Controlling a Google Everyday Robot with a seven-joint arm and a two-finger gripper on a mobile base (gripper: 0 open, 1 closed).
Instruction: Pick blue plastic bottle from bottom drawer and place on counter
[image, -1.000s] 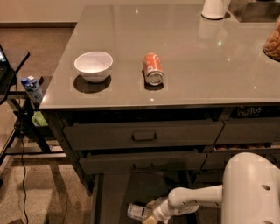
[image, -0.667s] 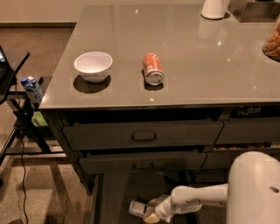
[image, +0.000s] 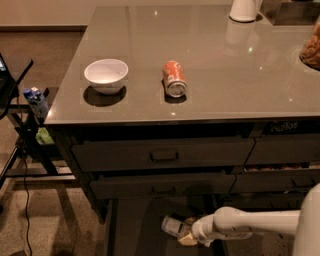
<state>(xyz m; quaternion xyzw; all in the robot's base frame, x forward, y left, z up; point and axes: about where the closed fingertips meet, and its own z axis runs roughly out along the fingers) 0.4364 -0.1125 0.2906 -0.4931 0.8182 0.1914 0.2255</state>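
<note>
The blue plastic bottle, small, clear and pale with a white label, lies tilted over the open bottom drawer. My gripper reaches in from the right on its white arm. It is shut on the bottle's right end and holds it just above the drawer floor. The counter, glossy and grey-brown, spans the top over the dark drawer fronts.
A white bowl and an orange soda can lying on its side sit on the counter's front left. A white object stands at the back. Two shut drawers are above the open one. A blue-capped bottle stands on a stand at left.
My gripper and the bottle have moved together up and to the right inside the bottom drawer. Nothing on the counter has moved.
</note>
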